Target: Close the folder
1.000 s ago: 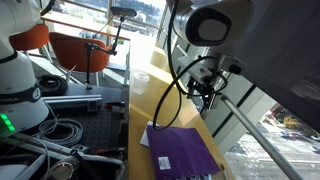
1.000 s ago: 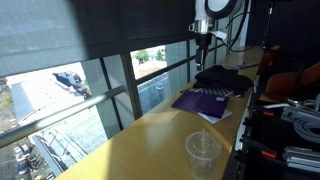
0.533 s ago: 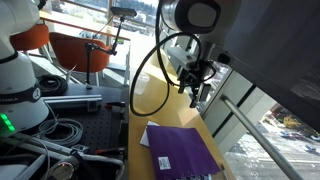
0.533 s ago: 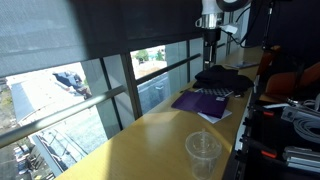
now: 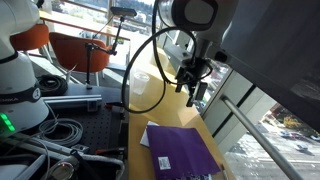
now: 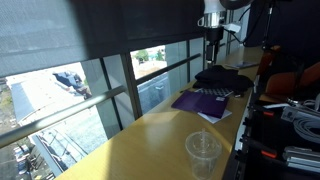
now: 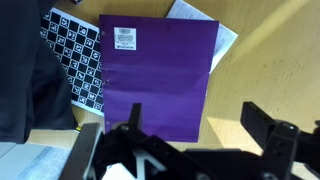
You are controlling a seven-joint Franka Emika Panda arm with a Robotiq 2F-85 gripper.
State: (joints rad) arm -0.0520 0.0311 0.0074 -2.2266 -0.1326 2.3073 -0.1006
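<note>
Wrist view above folder [image 7: 158,80]; exteriors opposed.

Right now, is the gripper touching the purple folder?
Apart. In an exterior view the gripper hangs high above the flat-lying folder, with a plain gap between them.

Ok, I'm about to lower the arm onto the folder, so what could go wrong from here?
The purple cover looks flat already, so pressing may only slide the folder across the tabletop. A white sheet pokes out past its corner and could crease. The open gripper hangs above the folder; its fingers might snag the checkerboard sheet beside the folder's edge.
</note>
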